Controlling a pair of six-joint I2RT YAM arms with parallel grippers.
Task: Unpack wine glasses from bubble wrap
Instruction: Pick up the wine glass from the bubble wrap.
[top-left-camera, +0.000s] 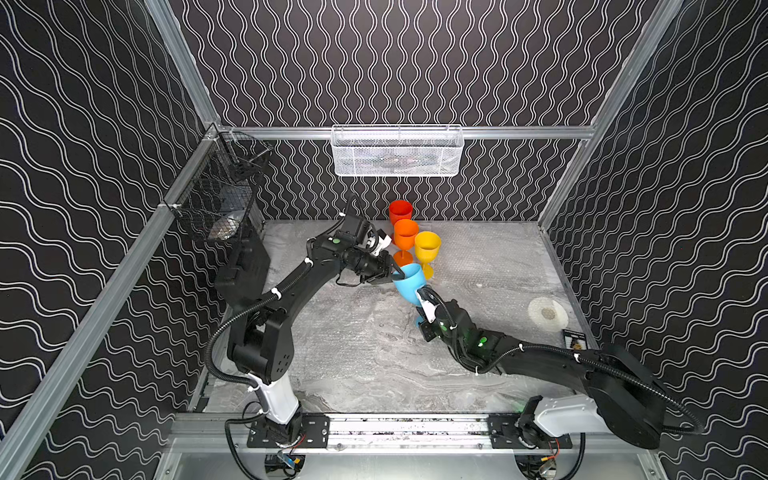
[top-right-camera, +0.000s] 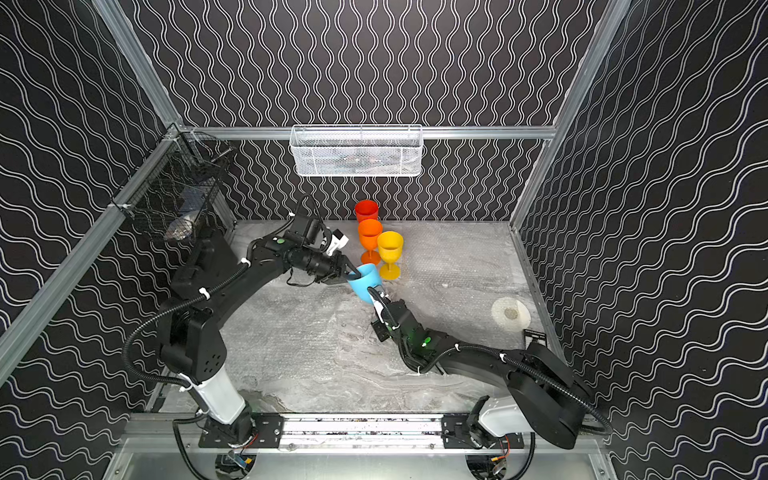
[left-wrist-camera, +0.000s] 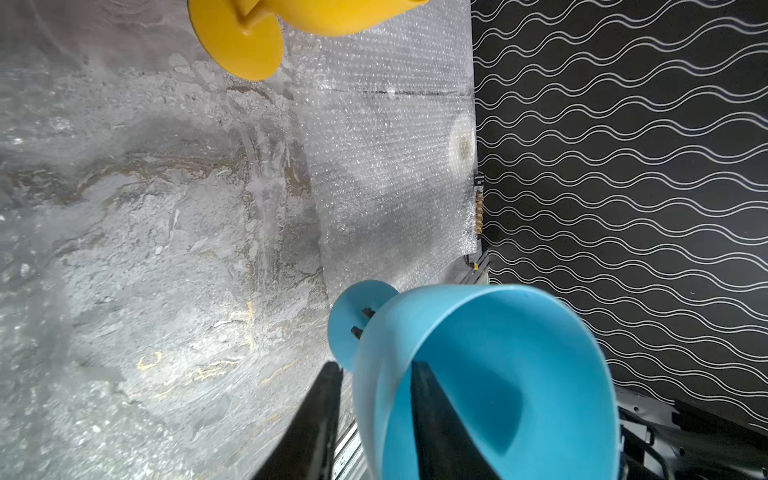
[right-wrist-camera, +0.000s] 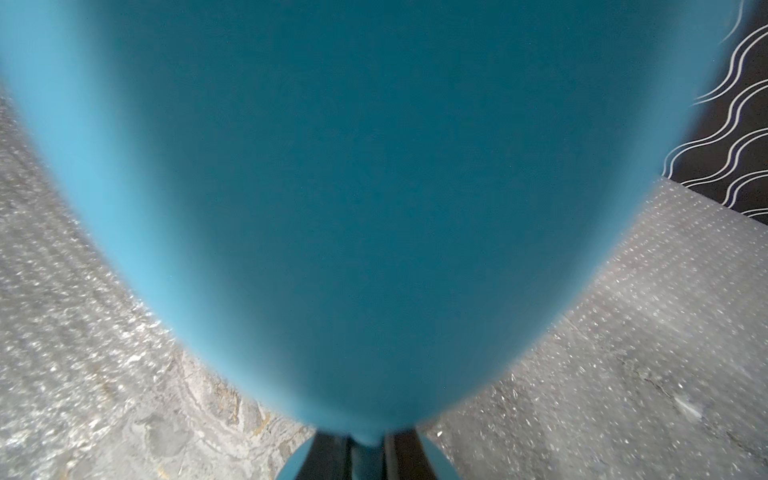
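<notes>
The light blue wine glass (top-left-camera: 409, 282) (top-right-camera: 365, 284) hangs tilted above the table, its mouth toward the left arm. My right gripper (top-left-camera: 420, 314) (right-wrist-camera: 365, 453) is shut on its stem, just above the foot. My left gripper (top-left-camera: 397, 274) (left-wrist-camera: 376, 365) straddles the bowl's rim (left-wrist-camera: 498, 374), one finger inside and one outside, with a narrow gap showing. Red (top-left-camera: 400, 211), orange (top-left-camera: 405, 235) and yellow (top-left-camera: 427, 245) wine glasses stand upright in a cluster just behind. Flat bubble wrap (top-left-camera: 478, 266) (left-wrist-camera: 386, 166) lies spread over the table.
A white mesh basket (top-left-camera: 397, 151) hangs on the back rail and a black wire basket (top-left-camera: 216, 199) on the left rail. A round white disc (top-left-camera: 547, 313) and a small black card (top-left-camera: 574, 338) lie near the right wall.
</notes>
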